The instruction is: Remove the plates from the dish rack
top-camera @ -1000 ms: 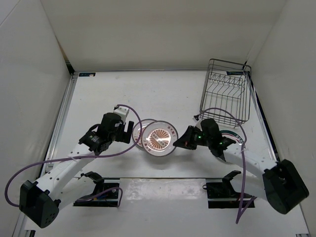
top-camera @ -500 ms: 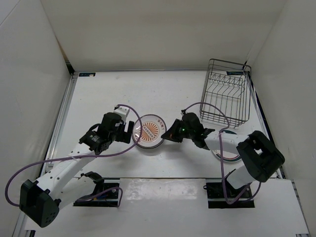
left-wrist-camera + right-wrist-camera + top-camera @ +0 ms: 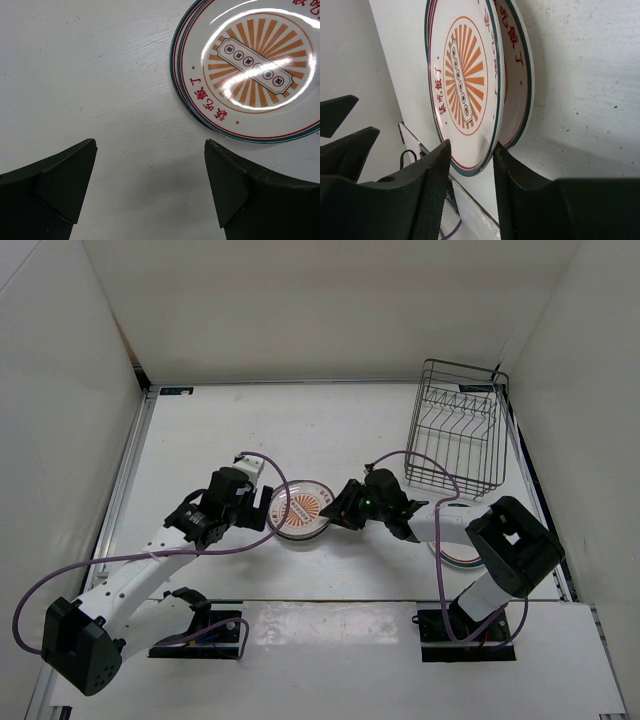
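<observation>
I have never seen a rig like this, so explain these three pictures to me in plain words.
These are two robot arms bolted at the near edge of a white table. One picture looks down from above and behind them; the other two come from a camera on each wrist, so the dark wedges at the bottom are that arm's own fingers. On the table lie two sunburst plates, stacked, a third plate partly hidden under the right arm, and a grey wire dish rack with no plate in it. The left arm's fingers are open over bare table, holding nothing. The right arm's fingers stand either side of the rim of the top plate, apart rather than clamped.
</observation>
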Controlling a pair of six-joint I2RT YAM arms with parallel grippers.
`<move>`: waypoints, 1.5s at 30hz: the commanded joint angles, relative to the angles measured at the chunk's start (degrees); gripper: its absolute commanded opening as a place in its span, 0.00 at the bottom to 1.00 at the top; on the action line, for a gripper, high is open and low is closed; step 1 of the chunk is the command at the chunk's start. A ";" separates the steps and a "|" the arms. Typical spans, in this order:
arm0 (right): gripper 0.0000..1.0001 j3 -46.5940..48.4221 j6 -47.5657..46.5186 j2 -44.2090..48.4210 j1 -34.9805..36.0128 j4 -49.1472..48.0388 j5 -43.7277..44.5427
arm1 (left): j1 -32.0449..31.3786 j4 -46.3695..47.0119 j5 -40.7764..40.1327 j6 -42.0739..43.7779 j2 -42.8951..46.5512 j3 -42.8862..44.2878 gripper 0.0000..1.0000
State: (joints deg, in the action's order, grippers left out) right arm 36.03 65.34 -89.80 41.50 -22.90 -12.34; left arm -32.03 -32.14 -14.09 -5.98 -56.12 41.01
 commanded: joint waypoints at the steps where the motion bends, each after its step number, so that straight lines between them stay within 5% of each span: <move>1: 0.43 1.50 2.15 0.50 0.52 -1.89 -0.05 | -0.14 0.50 0.46 0.18 0.48 1.53 1.00; 6: 0.50 -0.87 1.47 6.91 0.34 5.92 2.84 | -0.22 0.50 0.29 0.09 0.48 1.70 1.00; 11: 0.60 2.99 -5.04 13.23 -0.19 28.81 4.16 | -0.14 0.32 0.46 0.09 0.57 1.79 1.00; 17: 0.58 3.45 -6.90 23.07 -0.27 45.56 14.60 | -0.14 -0.03 0.46 0.09 0.39 1.79 1.00; 21: 0.55 -6.91 5.91 34.41 -1.50 53.02 25.07 | -0.14 -0.03 0.64 0.00 0.40 1.88 1.00; 26: 0.49 -18.95 26.18 59.40 -1.33 65.75 39.28 | -0.14 0.06 0.99 -0.17 0.48 1.79 1.00; 29: 0.45 -18.38 30.44 66.13 -1.51 72.88 45.63 | -0.14 -0.12 1.25 -0.26 0.22 1.88 1.00; 39: 0.30 -5.72 51.89 59.66 -1.50 103.83 48.90 | -0.14 -0.29 1.34 -0.26 0.66 1.97 1.00; 42: 0.70 -5.18 55.33 56.41 -1.33 106.83 48.64 | -0.31 -0.38 1.34 -0.26 0.74 1.96 1.00; 45: 0.77 -7.11 56.03 57.10 -1.42 103.33 49.08 | -0.14 -0.47 1.43 -0.26 0.48 2.14 1.00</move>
State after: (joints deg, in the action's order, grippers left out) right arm 30.37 110.56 -33.12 40.03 66.08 35.83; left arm -32.05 -32.58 -13.19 -6.02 -56.16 41.01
